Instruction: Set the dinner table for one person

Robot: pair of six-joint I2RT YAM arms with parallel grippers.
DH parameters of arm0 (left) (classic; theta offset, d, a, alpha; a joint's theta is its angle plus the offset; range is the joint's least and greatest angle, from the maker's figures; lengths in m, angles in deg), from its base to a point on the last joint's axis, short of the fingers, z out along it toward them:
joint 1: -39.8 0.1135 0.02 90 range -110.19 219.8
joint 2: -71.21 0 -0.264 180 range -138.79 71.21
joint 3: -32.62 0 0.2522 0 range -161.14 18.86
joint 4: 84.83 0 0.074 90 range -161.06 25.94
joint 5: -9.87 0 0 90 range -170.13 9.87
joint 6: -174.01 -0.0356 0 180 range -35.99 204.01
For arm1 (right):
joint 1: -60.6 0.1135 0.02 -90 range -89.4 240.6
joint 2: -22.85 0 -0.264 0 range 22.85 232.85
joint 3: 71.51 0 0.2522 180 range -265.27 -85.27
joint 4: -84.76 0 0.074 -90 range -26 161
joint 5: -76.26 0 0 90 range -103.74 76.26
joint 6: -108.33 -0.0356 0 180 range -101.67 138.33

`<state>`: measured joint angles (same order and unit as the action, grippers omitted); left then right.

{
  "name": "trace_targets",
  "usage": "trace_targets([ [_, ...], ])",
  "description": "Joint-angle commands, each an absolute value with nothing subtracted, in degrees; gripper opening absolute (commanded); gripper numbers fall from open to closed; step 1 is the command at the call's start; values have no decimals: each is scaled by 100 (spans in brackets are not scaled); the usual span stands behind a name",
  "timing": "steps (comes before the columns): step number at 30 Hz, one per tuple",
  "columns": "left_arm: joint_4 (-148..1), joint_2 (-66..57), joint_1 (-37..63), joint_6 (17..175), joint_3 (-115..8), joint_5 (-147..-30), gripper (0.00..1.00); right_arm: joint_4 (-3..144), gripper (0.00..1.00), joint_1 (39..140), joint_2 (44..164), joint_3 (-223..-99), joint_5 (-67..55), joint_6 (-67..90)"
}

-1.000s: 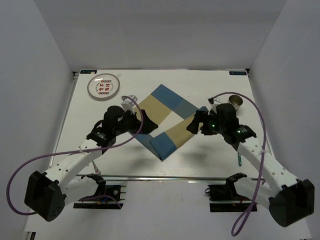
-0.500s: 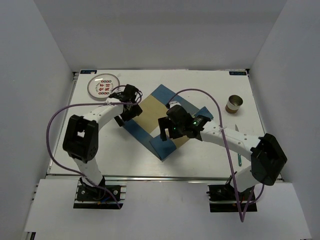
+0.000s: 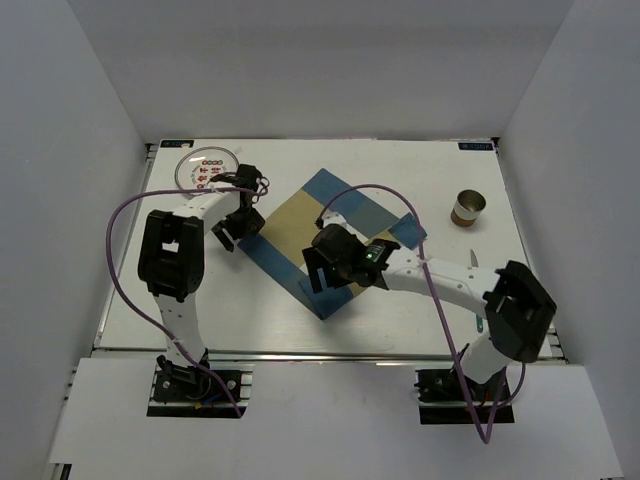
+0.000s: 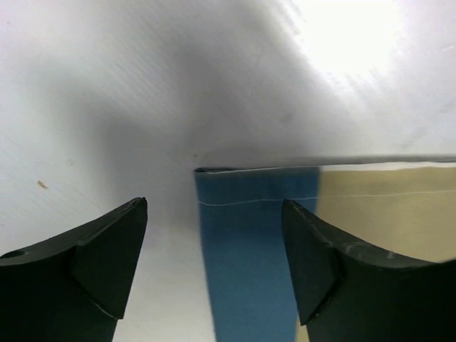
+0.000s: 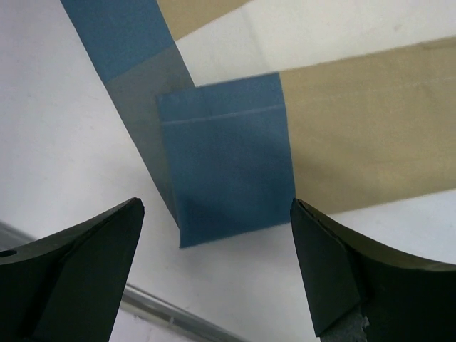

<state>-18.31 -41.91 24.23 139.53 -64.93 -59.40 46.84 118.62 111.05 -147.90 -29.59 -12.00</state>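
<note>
The dinner table point(image 3: 420, 330) is a white tabletop with an aluminium rail point(image 3: 300, 352) along its near edge. A blue-and-tan checked placemat point(image 3: 345, 225) lies on it like a diamond, partly folded. My left gripper point(image 3: 232, 232) is open and empty just above the mat's left corner. The blue corner point(image 4: 249, 242) lies between its fingers point(image 4: 107, 263). My right gripper point(image 3: 316, 278) is open and empty above the mat's near corner. A folded blue flap point(image 5: 224, 167) shows ahead of its fingers point(image 5: 335, 271), over tan and grey-blue bands.
A white plate point(image 3: 208, 170) with a red pattern lies at the far left, behind the left wrist. A tan cup point(image 3: 467, 208) stands at the far right. A thin utensil point(image 3: 473, 258) lies by the right arm. White walls enclose the table.
The left gripper has swung far-left to the mat's left corner. The right gripper has crossed leftward to the near corner. The mat lies about as it did one second ago.
</note>
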Motion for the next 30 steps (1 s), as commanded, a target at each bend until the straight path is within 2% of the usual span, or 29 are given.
trace_targets([
  [1,-1929,-4041,2469,13990,-6201,-5965,84,4430,89,12063,11714,-15460,-3561,-1164],
  [2,-1973,-4041,2469,13990,-6035,-6017,79,4159,89,12107,11889,-15636,-3640,-1121],
  [4,-2209,-4006,2469,13964,-5736,-6193,51,3868,89,12230,12373,-16102,-3974,-1103],
  [6,-2394,-4014,2469,13964,-5586,-6264,37,3778,89,12344,12706,-16357,-4141,-1164],
  [9,-2483,-4093,2522,13885,-5488,-6360,11,3926,86,12414,12936,-16367,-4168,-1260],
  [12,-2606,-4155,2522,13797,-5427,-6483,0,4067,80,12423,13112,-16367,-4256,-1366],
  [15,-2746,-4033,2522,13727,-5295,-6641,0,4208,68,12450,13209,-16350,-4274,-1428],
  [30,-3019,-3689,2522,13507,-5084,-6958,0,4340,62,12696,13535,-16666,-4406,-1507],
])
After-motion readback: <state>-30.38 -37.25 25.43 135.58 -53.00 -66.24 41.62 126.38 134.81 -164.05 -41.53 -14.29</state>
